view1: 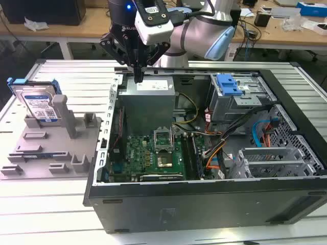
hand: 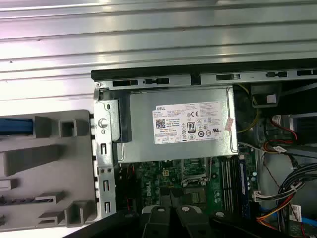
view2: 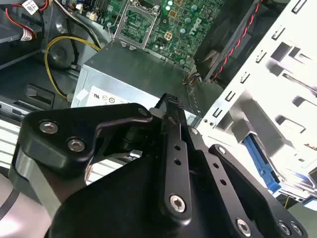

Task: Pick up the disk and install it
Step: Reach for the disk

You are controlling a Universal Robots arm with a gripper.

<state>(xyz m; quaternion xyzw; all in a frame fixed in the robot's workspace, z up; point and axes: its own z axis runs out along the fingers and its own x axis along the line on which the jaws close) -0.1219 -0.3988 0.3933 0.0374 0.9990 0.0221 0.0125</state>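
Observation:
In the exterior view the disk [view1: 38, 103], silver with a white-and-blue label and a blue carrier, stands on edge in the grey fixture [view1: 51, 153] at that view's left, outside the open computer case [view1: 204, 204]. My gripper [view1: 138, 76] hangs over the case's back corner, just above the grey power supply [view1: 148, 88], well to the right of the disk in that view. Its fingers are shut with nothing between them; in the second wrist view the black fingertips [view2: 171, 105] meet over the power supply [view2: 124, 79].
A grey drive cage [view1: 240, 104] with a blue bracket [view1: 228, 84] sits in the case's far right corner in the exterior view. The motherboard [view1: 153, 155] and bundles of cables [view1: 225, 143] lie inside. Cluttered wooden tables [view1: 286, 28] stand behind.

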